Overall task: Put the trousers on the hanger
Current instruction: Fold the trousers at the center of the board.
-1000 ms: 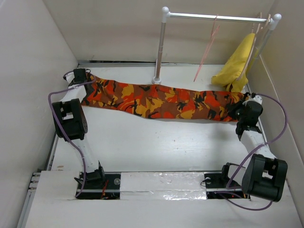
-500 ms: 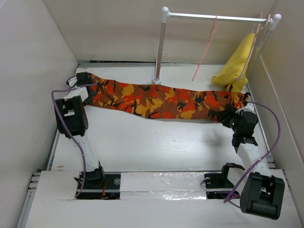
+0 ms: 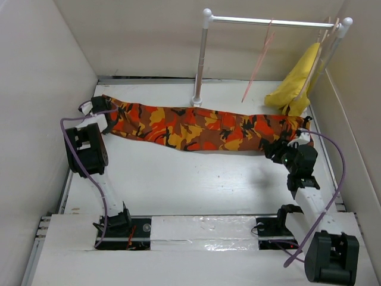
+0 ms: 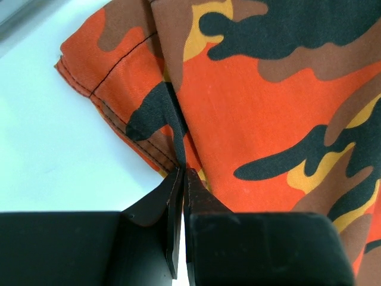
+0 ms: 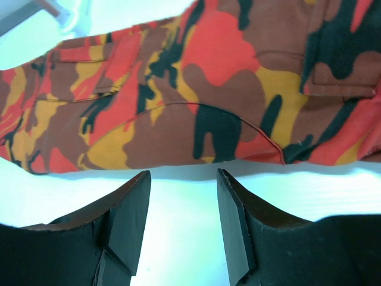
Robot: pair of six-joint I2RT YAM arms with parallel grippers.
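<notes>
The camouflage trousers lie stretched flat across the table, leg hems at the left and waist at the right. My left gripper is at the hem end, shut on a pinched fold of the trousers close to the hem corner, as the left wrist view's gripper shows. My right gripper stands open just in front of the waist end. In the right wrist view the gripper holds nothing and the trousers lie just beyond the fingertips. The salmon-pink hanger hangs from the rail at the back.
A white rail stand rises behind the trousers, its foot touching the far edge of the cloth. A yellow cloth hangs at the rail's right end. Walls close in on the left, right and back.
My left gripper has shut on the hem end. My right gripper has opened and drawn back toward the near side and left.
</notes>
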